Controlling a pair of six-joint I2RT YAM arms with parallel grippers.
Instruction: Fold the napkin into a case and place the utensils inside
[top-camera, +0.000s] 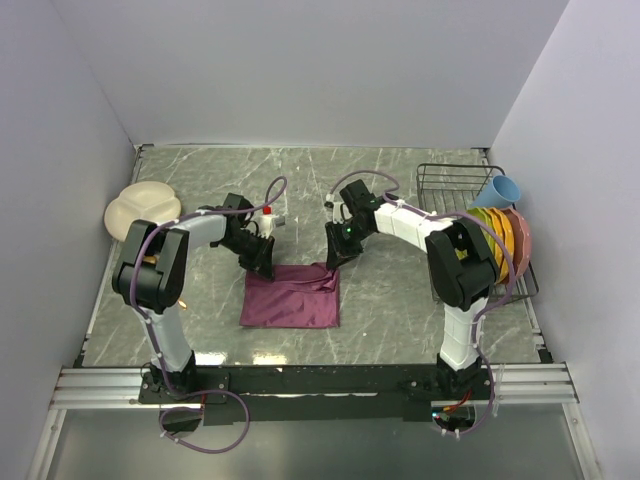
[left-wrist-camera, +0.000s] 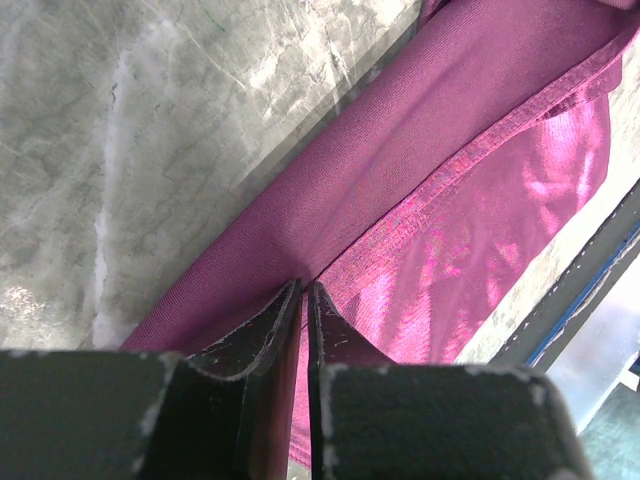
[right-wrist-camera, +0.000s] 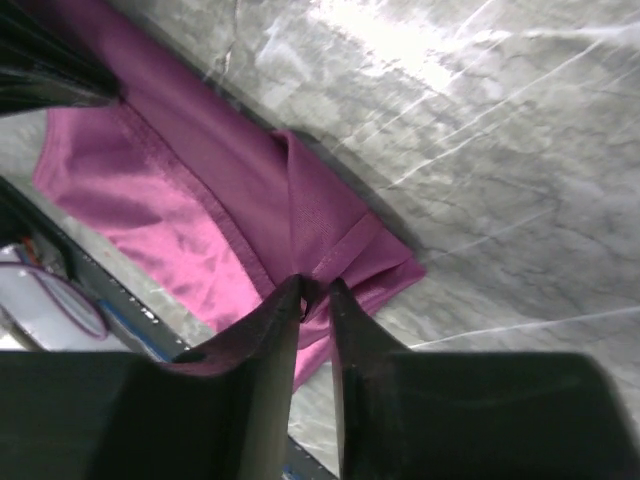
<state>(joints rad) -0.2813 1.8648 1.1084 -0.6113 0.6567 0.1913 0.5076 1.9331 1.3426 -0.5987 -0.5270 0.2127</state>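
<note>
Step in hand: most likely laying and straightening the napkin's fold, with the hemmed layer already over and a little short of the far edge.
Left tool (left-wrist-camera: 303, 292): pressed together on the napkin's stitched hem, with cloth running out from between the tips.
Right tool (right-wrist-camera: 315, 292): pinching the other far corner, where the cloth bunches into a small tuck just ahead of the tips.
Napkin's place: flat on the tabletop (top-camera: 400, 320). It spreads from both tools back toward the bases and spans the gap between them.
Doing it well: keep both corners level. Hold the edge taut between the tools so it does not sag. Lay it down parallel to the far edge, and let go only once the cloth rests flat. The bunched corner at the right tool looks likely to give a skewed crease unless it is pulled straight.
Cloth: maroon-purple, a fine weave with a slight sheen, a raised hem, soft and limp.
Tabletop surface: grey-green marbled, smooth, glossy under the light.
Utensils: I cannot make them out in any view.
</note>
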